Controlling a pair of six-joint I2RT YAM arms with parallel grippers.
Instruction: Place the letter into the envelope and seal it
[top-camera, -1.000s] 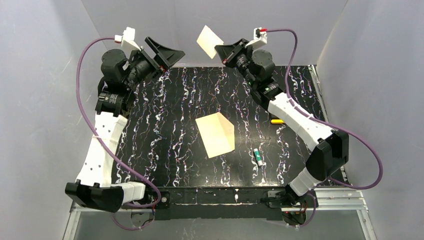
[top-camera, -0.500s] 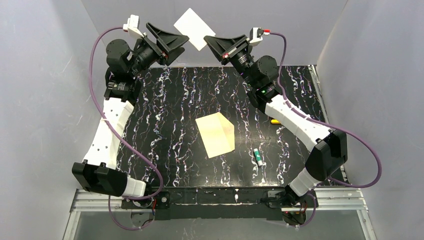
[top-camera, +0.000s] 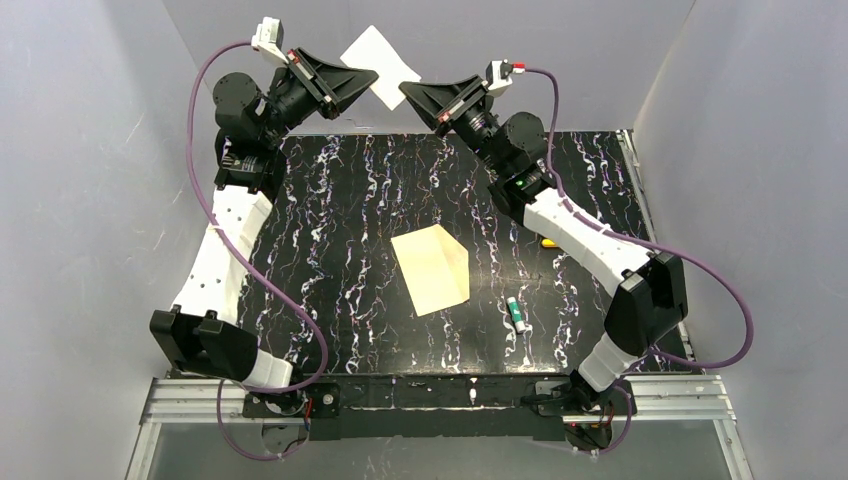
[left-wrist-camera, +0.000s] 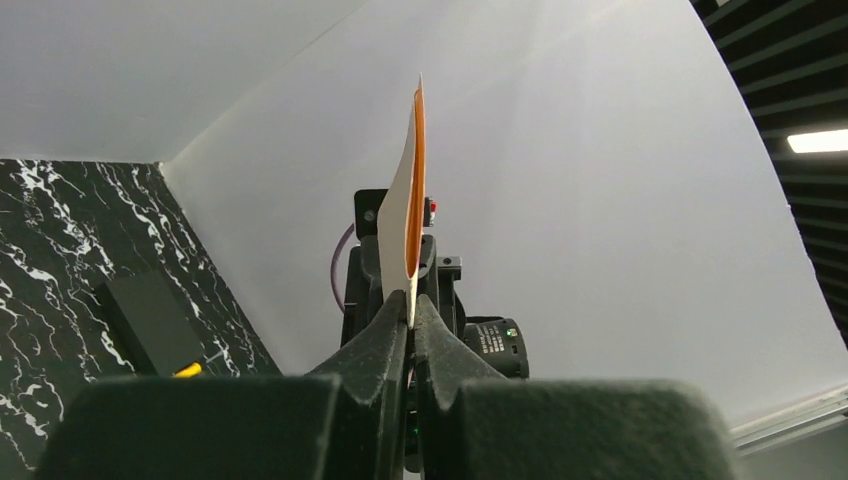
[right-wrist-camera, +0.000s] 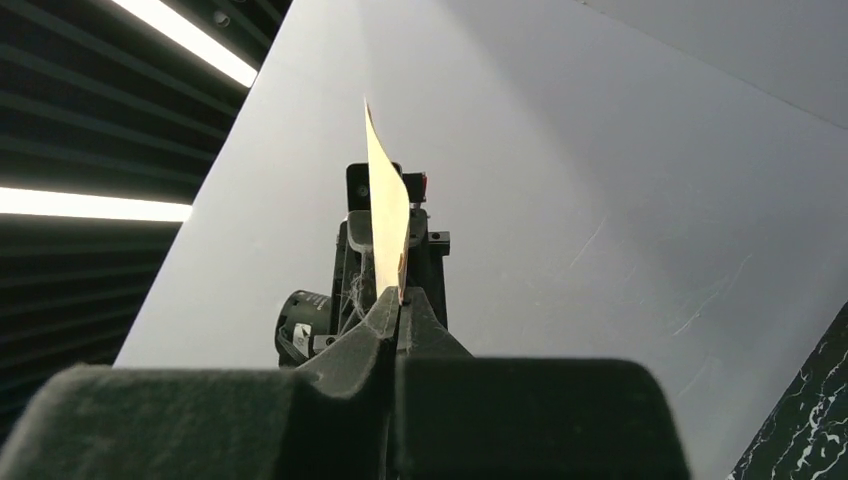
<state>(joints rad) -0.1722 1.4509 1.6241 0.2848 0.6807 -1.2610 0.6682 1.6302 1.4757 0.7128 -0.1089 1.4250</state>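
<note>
We see letter (top-camera: 381, 62) high in air above far edge of table (top-camera: 330, 230). Left gripper (top-camera: 373, 74) pinches one end, right gripper (top-camera: 403, 91) pinches other end. Envelope (top-camera: 432, 270) lies flat mid table, well apart

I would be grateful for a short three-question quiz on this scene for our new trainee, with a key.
1. True or false: the envelope lies flat on the table, with neither arm touching it.
2. The letter is held in the air by: A) one arm, B) both arms, C) neither arm.
3. Fill in: the small white-and-green tube lies on the ____ arm's side of the envelope.

Key:
1. True.
2. B. The left gripper and the right gripper are each shut on one edge of it.
3. Right.
</note>
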